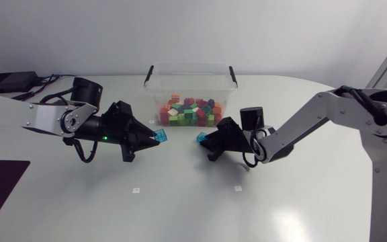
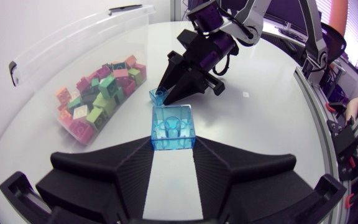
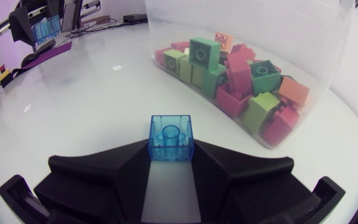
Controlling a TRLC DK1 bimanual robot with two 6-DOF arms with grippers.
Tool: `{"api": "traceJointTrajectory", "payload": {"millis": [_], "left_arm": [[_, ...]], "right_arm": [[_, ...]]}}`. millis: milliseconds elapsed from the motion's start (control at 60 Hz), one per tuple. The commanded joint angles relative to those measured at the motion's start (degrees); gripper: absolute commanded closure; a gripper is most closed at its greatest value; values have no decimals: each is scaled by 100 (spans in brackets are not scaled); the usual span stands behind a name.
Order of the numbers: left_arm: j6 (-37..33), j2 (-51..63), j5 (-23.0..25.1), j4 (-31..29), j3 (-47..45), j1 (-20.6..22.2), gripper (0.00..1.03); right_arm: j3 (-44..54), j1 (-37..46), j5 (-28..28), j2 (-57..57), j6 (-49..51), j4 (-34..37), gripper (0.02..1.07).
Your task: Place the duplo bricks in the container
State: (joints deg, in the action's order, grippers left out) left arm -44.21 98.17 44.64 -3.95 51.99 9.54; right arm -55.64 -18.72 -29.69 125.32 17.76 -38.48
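Left gripper (image 1: 154,136): comes in from the left and points right toward table centre. It is clenched on a clear-blue brick (image 1: 160,136) at the fingertips, one finger pressing on either side, hollow underside up in the left wrist view.

Right gripper (image 1: 203,139): comes in from the right and points left. It is likewise clamped on a second clear-blue brick (image 1: 201,138) at its tips, with its hollow underside on top.

The two grippers face each other tip to tip, near but apart, with bare white table (image 1: 180,202) between them.

Container (image 1: 191,74): a clear tub with black handle clips, on the far side of centre. Inside is a heap of bricks (image 1: 190,111) in green, red, orange and pink, piled toward its near wall.

Both held bricks sit outside the container, just near of its front wall. The left one is clear of the tabletop; I cannot tell whether the right one touches it.
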Motion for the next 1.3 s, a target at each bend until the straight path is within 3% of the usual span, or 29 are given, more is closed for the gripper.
{"api": "traceJointTrajectory", "payload": {"millis": [0, 283, 533, 783, 1067, 1283], "left_arm": [[123, -123, -43, -353, 356, 13, 79], [369, -404, -729, -1003, 989, 48, 79], [509, -281, -1379, -1724, 1885, 224, 79], [729, 106, -1933, -2453, 2958, 399, 79], [975, 1037, -2153, -3490, 4557, 426, 79], [1098, 1486, -2320, -3684, 5331, 496, 79]], "right_arm": [[308, -62, 78, -394, -106, 16, 81], [844, -62, 130, -1686, -71, 693, 81], [765, -53, 245, -2547, 96, 1703, 81], [255, -123, 500, -3189, 149, 2925, 81], [-659, -229, 807, -3488, 61, 4191, 81], [-1257, -202, 921, -3505, -53, 4700, 81]]}}
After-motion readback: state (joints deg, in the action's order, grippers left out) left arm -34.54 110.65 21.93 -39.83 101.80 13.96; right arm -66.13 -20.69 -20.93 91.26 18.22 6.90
